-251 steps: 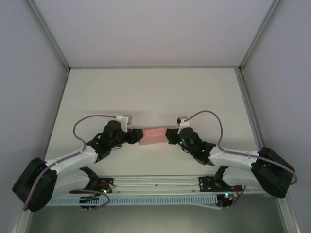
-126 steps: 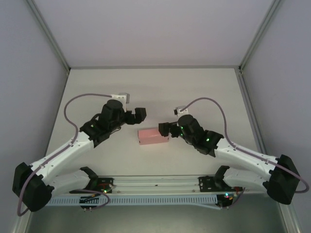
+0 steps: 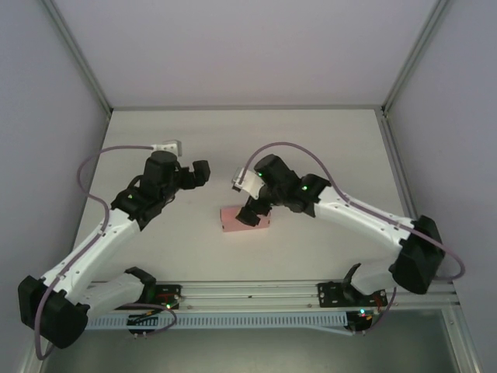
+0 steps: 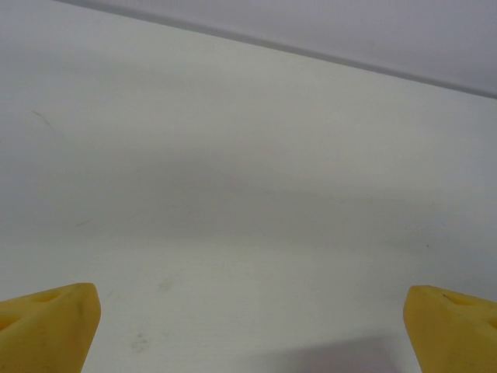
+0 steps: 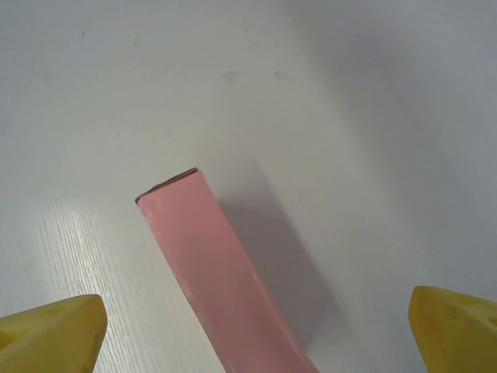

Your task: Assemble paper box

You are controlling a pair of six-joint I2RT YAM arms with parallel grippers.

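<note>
Top external: paper box (image 3: 233, 224), long axis roughly left-right.

Paper box (image 5: 208, 264): thin pink card, matt, smooth; raw cut edge darker at top end.
Table (image 5: 116, 93): white, matt, faint fine grain streaks, few small grey smudges.
Left gripper (image 4: 250, 334) fingers (image 4: 48, 322): yellow plastic, matt, slightly grainy. Right gripper (image 5: 252, 334) fingers (image 5: 50, 334): same yellow matt plastic.
Left arm (image 3: 101, 249), right arm (image 3: 365, 221): white smooth plastic shells, slight sheen; joints black, matt.
Cables (image 3: 93, 167): lilac, smooth sheathing.
Frame posts (image 3: 78, 58): bare grey metal, satin.
Rail (image 3: 248, 291) at near edge: grey metal.
Walls (image 3: 248, 47): pale, matt, smooth panels.
</note>
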